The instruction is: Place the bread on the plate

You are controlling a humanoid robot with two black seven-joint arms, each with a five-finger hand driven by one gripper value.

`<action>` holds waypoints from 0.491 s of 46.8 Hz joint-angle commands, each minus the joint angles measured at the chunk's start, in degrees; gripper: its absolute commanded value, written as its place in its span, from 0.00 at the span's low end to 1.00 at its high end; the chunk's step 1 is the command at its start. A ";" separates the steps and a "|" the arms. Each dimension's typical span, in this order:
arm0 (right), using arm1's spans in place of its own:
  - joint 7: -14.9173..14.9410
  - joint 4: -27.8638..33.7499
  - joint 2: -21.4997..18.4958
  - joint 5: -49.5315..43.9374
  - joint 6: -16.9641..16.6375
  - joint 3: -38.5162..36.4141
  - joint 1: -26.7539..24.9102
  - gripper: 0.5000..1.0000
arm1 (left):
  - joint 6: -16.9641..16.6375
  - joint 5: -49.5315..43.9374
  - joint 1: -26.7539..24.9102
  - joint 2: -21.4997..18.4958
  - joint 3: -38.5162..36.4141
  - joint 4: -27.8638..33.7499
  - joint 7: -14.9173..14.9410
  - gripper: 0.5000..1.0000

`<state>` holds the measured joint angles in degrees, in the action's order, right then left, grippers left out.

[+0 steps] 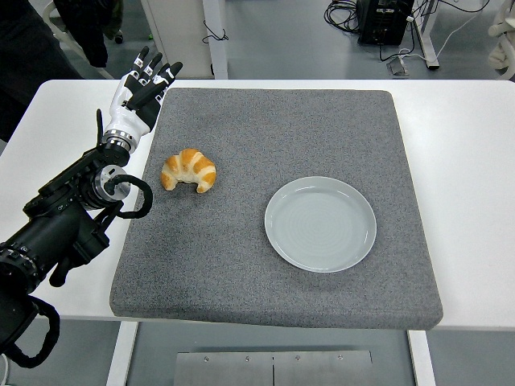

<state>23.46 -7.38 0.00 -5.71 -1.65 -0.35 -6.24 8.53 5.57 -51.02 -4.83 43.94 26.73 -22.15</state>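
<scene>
The golden-brown crescent-shaped croissant [189,170] sits on the left part of a grey square foam mat [241,265] covering the white tabletop [467,145], well apart from the round pale grey-blue plate [320,223] over on the right, which has nothing on it. The black and white left hand [138,95] hovers at the mat's far left corner, fingers [153,68] stretched out straight, gripping nothing.
</scene>
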 commanded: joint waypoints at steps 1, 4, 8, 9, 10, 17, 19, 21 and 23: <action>0.01 0.00 0.00 0.00 0.07 0.00 0.00 1.00 | 0.08 -0.03 0.13 -0.01 -0.08 -0.01 -0.08 0.95; 0.01 0.00 0.00 0.00 0.07 0.00 0.00 1.00 | 0.17 -0.03 0.13 -0.01 -0.08 -0.01 -0.08 0.95; 0.01 0.00 0.00 0.00 0.07 0.00 0.00 1.00 | 0.17 -0.12 0.21 -0.10 -0.08 -0.01 0.00 0.95; 0.01 0.00 0.00 0.00 0.07 0.00 0.00 1.00 | 0.17 -0.12 0.30 -0.01 -0.08 -0.01 0.00 0.95; 0.01 0.00 0.00 0.00 -0.02 0.00 0.00 1.00 | 0.17 -0.12 0.39 -0.10 -0.08 -0.01 0.00 0.95; 0.01 0.00 0.00 0.00 -0.02 0.00 0.00 1.00 | 0.08 -0.12 0.48 0.08 -0.52 -0.01 -0.08 0.95; 0.01 0.00 0.00 0.00 -0.02 0.00 0.00 1.00 | 0.08 -0.03 0.48 0.08 -0.78 -0.01 0.00 0.95; 0.01 0.00 0.00 0.00 -0.02 0.00 0.00 1.00 | 0.08 0.06 0.48 0.08 -0.96 -0.01 0.00 0.95; 0.01 0.00 0.00 0.00 -0.02 0.00 0.00 1.00 | 0.08 0.15 0.48 0.08 -1.05 -0.01 0.09 0.95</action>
<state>23.46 -7.38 0.00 -5.71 -1.65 -0.35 -6.24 8.63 5.57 -50.54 -4.75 43.05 26.73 -22.21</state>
